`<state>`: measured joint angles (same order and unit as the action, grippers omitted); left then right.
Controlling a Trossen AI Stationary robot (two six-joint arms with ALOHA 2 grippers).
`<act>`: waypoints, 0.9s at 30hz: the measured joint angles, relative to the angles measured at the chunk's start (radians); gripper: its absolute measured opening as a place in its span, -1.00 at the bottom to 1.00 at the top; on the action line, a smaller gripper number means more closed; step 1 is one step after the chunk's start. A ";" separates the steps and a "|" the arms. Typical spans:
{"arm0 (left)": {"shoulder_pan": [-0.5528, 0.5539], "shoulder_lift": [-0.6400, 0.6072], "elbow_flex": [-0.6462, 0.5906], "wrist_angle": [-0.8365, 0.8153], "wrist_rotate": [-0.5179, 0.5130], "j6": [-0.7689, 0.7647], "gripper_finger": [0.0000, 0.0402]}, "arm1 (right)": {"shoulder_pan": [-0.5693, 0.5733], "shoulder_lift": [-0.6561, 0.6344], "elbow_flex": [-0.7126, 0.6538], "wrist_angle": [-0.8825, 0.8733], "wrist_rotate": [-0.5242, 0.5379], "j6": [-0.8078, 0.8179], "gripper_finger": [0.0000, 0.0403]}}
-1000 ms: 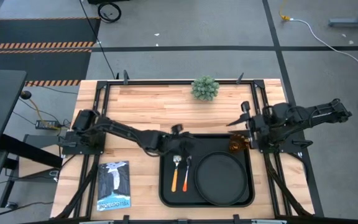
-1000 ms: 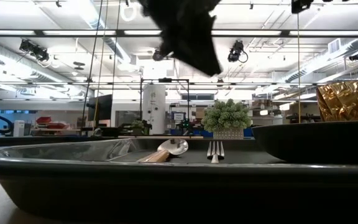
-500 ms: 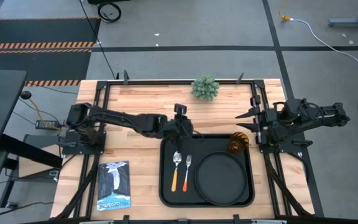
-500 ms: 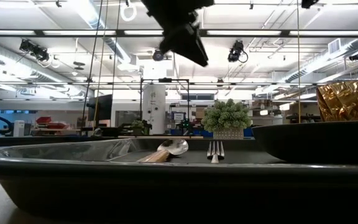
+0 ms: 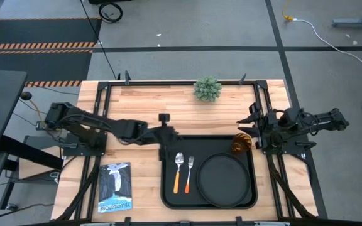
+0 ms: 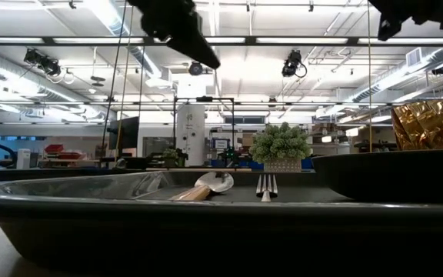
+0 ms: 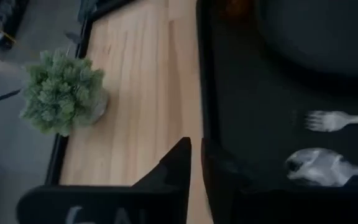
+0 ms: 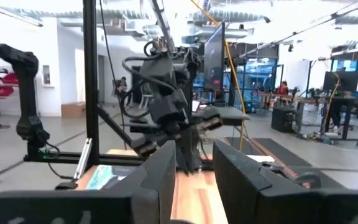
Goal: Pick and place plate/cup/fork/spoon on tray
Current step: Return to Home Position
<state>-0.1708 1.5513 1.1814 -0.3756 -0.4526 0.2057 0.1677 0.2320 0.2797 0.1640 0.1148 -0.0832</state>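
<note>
The black tray (image 5: 168, 194) lies at the table's near middle. On it the round black plate (image 5: 225, 179) fills the right part. The spoon (image 5: 178, 169) and the fork (image 5: 190, 168) lie side by side at its left, orange handles toward the near edge. The amber cup (image 5: 240, 145) stands in the far right corner. My left gripper (image 5: 164, 121) is shut and empty above the table, just past the tray's far left corner. My right gripper (image 5: 249, 118) is open and empty, beyond the cup near the table's right edge. The low view shows the spoon (image 6: 210, 183), fork (image 6: 266, 185), plate (image 6: 391, 173) and cup (image 6: 429, 123).
A small green potted plant (image 5: 207, 88) stands at the far middle of the table. A booklet (image 5: 114, 186) lies on the wood left of the tray. Bare wood (image 5: 137, 100) lies between the tray and the far edge.
My left gripper has risen from above the spoon and fork. It has drawn back toward the far edge and then toward the left edge, clear of the tray. My right arm has pulled back a little toward the right edge. The things on the tray have stayed still.
</note>
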 joint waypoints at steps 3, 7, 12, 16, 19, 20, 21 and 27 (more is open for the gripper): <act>-0.028 -0.082 -0.101 0.046 0.006 -0.027 -0.84 | 0.000 -0.024 -0.026 0.000 0.000 0.022 -0.43; -0.043 -0.222 -0.240 0.151 0.058 -0.043 -0.92 | 0.000 -0.069 -0.069 0.031 -0.010 0.033 -0.43; -0.039 -0.418 -0.434 0.350 0.136 -0.071 -0.96 | 0.000 -0.138 -0.145 0.084 -0.018 0.049 -0.43; -0.033 -0.571 -0.574 0.483 0.147 -0.120 -0.96 | 0.000 -0.185 -0.202 0.167 -0.021 0.082 -0.43; -0.033 -0.691 -0.650 0.505 0.147 -0.168 -0.96 | 0.000 -0.219 -0.234 0.200 -0.005 0.119 -0.43; -0.033 -0.730 -0.671 0.511 0.147 -0.178 -0.96 | 0.000 -0.229 -0.242 0.199 0.000 0.134 -0.43; -0.035 -0.769 -0.693 0.512 0.147 -0.194 -0.96 | 0.000 -0.228 -0.245 0.204 0.011 0.147 -0.43; -0.035 -1.003 -0.815 0.528 0.133 -0.265 -0.96 | 0.000 -0.228 -0.263 0.207 0.041 0.219 -0.43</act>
<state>-0.2058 0.5482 0.3661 0.1520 -0.3198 -0.0589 0.1680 0.0040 0.0166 0.3708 0.1559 0.1358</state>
